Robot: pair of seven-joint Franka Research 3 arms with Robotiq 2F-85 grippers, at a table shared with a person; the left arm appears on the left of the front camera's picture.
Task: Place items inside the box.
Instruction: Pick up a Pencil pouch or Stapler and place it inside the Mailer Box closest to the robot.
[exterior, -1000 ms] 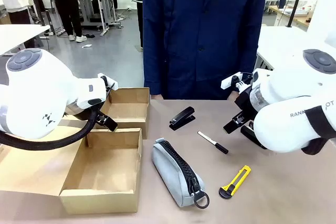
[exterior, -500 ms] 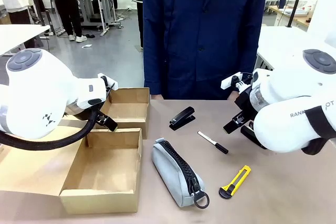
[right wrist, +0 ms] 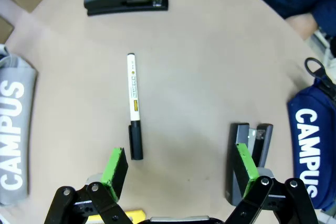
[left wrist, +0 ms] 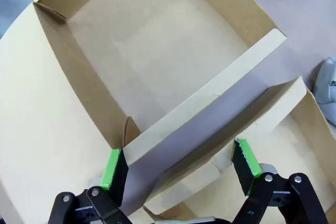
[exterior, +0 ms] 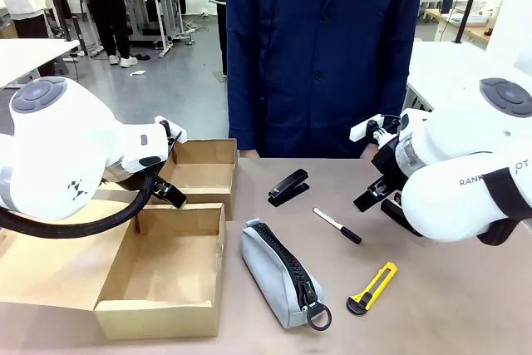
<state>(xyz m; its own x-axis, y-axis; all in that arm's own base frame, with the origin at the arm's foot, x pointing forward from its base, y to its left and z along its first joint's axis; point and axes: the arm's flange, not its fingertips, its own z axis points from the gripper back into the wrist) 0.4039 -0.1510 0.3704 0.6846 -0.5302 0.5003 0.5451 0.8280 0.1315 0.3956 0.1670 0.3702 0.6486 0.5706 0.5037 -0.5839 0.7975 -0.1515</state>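
Note:
The open cardboard box (exterior: 160, 318) sits at the table's left, with its inner flap (left wrist: 206, 107) right under my open left gripper (left wrist: 181, 163). Right of it lie a grey zip pencil case (exterior: 283, 277) lettered "CAMPUS", a black stapler (exterior: 288, 186), a white-and-black marker pen (exterior: 337, 225) and a yellow-and-black utility knife (exterior: 372, 287). My right gripper (right wrist: 180, 167) hovers open above the marker pen (right wrist: 134, 106), holding nothing. Beside it lie a navy pencil case (right wrist: 312, 148) and a second dark stapler (right wrist: 249, 153). The black stapler (right wrist: 127, 1) lies farther off.
A person in a dark blue coat (exterior: 324, 47) stands at the far edge, one hand (right wrist: 301, 24) resting near the navy case. Bare table lies between the items and along the front edge at the right.

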